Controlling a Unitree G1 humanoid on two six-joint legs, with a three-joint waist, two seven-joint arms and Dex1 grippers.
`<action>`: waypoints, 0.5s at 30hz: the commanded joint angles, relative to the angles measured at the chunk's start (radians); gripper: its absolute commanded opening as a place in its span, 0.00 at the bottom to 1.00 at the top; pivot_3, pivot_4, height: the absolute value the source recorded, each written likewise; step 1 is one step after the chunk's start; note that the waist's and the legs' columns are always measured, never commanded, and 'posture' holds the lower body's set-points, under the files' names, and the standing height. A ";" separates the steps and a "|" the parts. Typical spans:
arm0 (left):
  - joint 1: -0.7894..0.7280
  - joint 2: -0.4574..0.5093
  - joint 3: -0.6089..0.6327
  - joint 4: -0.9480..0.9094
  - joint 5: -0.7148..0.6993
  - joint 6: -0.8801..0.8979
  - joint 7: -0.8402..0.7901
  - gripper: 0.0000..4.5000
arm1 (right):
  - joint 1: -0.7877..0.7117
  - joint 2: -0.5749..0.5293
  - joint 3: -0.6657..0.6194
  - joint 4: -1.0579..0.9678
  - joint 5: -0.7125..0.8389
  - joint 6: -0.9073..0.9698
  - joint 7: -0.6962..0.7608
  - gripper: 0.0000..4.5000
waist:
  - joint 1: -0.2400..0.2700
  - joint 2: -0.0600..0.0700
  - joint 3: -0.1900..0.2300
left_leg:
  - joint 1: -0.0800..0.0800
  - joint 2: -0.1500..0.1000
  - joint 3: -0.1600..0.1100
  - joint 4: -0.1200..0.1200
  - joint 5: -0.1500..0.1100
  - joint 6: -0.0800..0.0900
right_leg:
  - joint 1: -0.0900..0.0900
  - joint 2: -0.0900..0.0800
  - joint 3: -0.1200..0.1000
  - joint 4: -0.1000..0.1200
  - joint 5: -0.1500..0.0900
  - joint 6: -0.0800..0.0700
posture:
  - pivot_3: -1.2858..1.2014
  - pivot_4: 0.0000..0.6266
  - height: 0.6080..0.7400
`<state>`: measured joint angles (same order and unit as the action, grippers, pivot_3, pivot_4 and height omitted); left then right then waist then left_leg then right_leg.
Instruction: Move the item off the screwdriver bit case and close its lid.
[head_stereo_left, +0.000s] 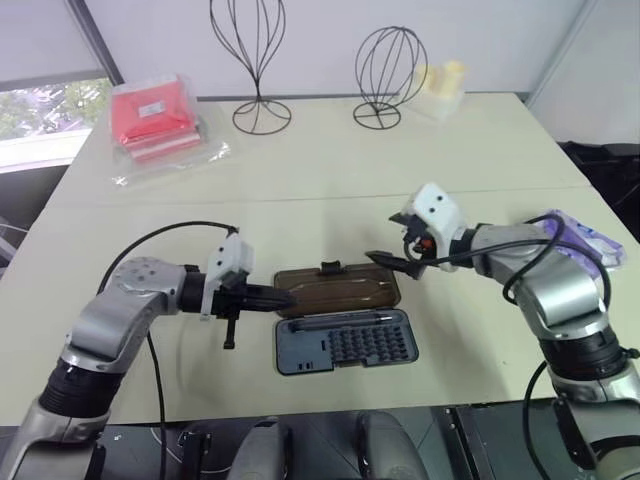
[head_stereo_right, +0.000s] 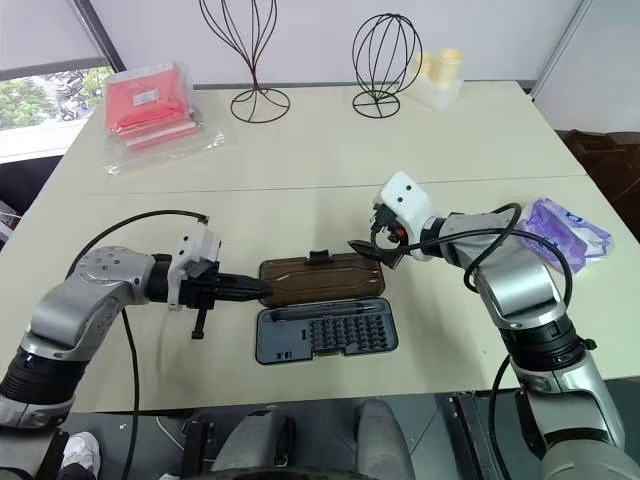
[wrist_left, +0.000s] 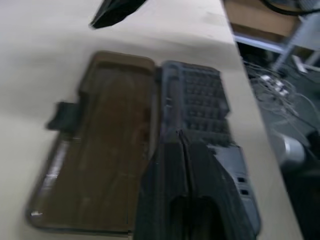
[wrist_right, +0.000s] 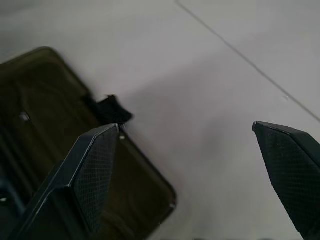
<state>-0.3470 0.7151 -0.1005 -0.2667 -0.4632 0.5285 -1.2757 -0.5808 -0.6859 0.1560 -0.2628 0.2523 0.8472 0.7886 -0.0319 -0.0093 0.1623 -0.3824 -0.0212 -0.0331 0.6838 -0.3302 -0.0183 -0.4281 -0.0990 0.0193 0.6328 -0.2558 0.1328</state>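
The left gripper (head_stereo_left: 285, 297), pinched shut and empty, sits above the translucent brown plastic lid (head_stereo_left: 337, 290) — a push could skid the whole grey screwdriver bit case (head_stereo_left: 345, 340) instead of folding it. The right gripper (head_stereo_left: 395, 263) gapes wide, empty.

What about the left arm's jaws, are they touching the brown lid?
No. The left eye view shows the shut jaws overlapping the lid at its edge, but they are held above it.

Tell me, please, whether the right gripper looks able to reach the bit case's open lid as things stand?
Probably yes: the right gripper is open just beside the right end of the lid, and nothing lies between them.
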 joint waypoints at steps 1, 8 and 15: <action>0.008 0.004 -0.042 -0.001 0.019 -0.059 -0.031 0.01 | -0.047 -0.014 0.032 0.043 -0.008 -0.069 0.063 1.00 | 0.001 0.000 0.000 | 0.000 0.000 0.000 0.000 0.000 0.000 | 0.000 0.000 0.000 0.000 0.000 0.000 | 0.52 0.24 1.00; 0.018 -0.011 -0.129 0.101 0.105 -0.189 -0.056 0.01 | -0.119 0.030 0.122 0.272 -0.083 -0.197 0.113 1.00 | -0.001 0.000 0.000 | 0.000 0.000 0.001 0.000 0.000 -0.001 | 0.000 0.000 0.000 0.000 0.000 0.000 | 0.52 0.24 1.00; 0.035 -0.020 -0.153 0.123 0.132 -0.232 -0.055 0.01 | -0.162 0.082 0.176 0.462 -0.157 -0.315 0.156 1.00 | -0.003 0.000 0.000 | 0.000 0.000 0.001 0.000 0.002 -0.004 | 0.000 0.000 0.000 0.000 0.000 0.000 | 0.52 0.24 1.00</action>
<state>-0.3181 0.6952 -0.2548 -0.1308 -0.3343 0.3167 -1.3260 -0.7097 -0.6091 0.3343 0.1896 0.1128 0.5707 0.9315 -0.0349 -0.0093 0.1624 -0.3823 -0.0213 -0.0322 0.6836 -0.3278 -0.0227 -0.4282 -0.0989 0.0191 0.6327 -0.2558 0.1328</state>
